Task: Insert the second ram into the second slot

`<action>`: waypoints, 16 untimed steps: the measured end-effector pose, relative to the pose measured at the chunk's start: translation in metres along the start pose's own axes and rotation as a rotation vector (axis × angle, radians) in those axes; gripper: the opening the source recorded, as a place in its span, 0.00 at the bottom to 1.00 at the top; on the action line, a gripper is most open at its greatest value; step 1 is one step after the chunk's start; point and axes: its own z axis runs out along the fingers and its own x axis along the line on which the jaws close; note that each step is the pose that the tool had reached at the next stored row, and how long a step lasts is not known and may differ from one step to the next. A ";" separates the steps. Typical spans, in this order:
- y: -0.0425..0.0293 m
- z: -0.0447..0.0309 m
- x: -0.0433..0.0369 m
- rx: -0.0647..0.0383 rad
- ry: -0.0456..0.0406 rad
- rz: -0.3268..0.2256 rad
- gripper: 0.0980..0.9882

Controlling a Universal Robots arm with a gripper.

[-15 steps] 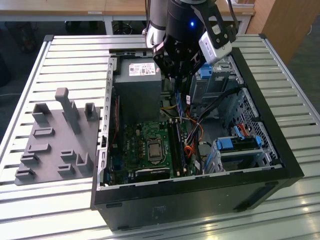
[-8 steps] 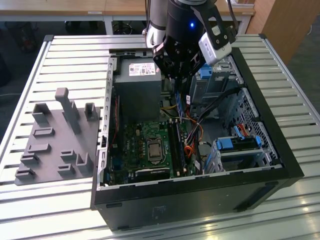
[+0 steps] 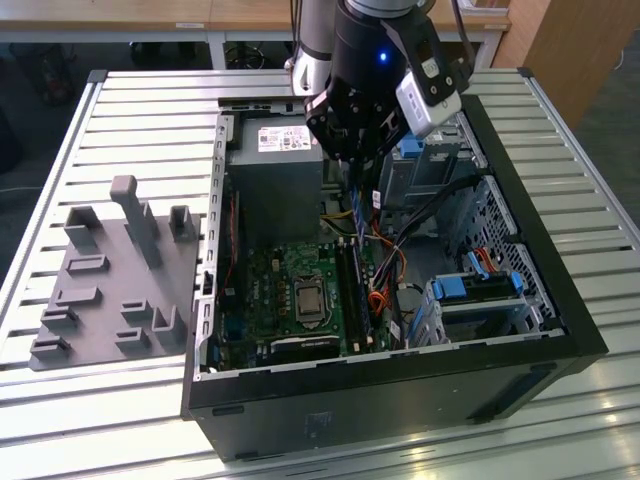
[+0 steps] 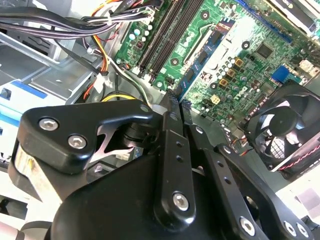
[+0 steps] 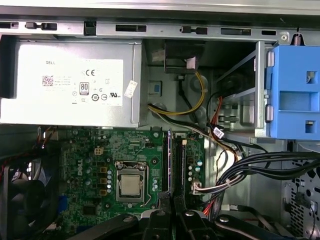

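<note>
My gripper (image 3: 364,180) hangs inside the open computer case (image 3: 560,300), above the far end of the motherboard. Its fingers stand close together, shut on the second ram (image 3: 361,212), a thin blue stick that hangs down, edge-on in the first wrist view. The black memory slots (image 3: 352,285) run side by side to the exterior view's right of the processor socket (image 3: 308,300), a little below the stick. In the first wrist view the gripper (image 5: 172,201) lines up with the slots (image 5: 175,157). In the second wrist view the gripper (image 4: 174,104) is above the green board, with the slots (image 4: 160,40) beyond.
A grey power supply (image 3: 275,170) sits beside the gripper. Bundled black and coloured cables (image 5: 250,167) cross next to the slots. Blue drive-bay tabs (image 5: 295,95) and a metal cage stand close by. A fan (image 4: 280,125) sits at the board's edge. A grey fixture plate (image 3: 110,290) lies outside the case.
</note>
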 end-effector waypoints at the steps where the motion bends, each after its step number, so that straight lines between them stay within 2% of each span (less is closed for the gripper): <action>1: 0.0000 0.0003 0.0001 0.000 0.0006 0.000 0.04; 16: -0.0002 0.0028 0.0002 0.000 0.0027 0.000 0.04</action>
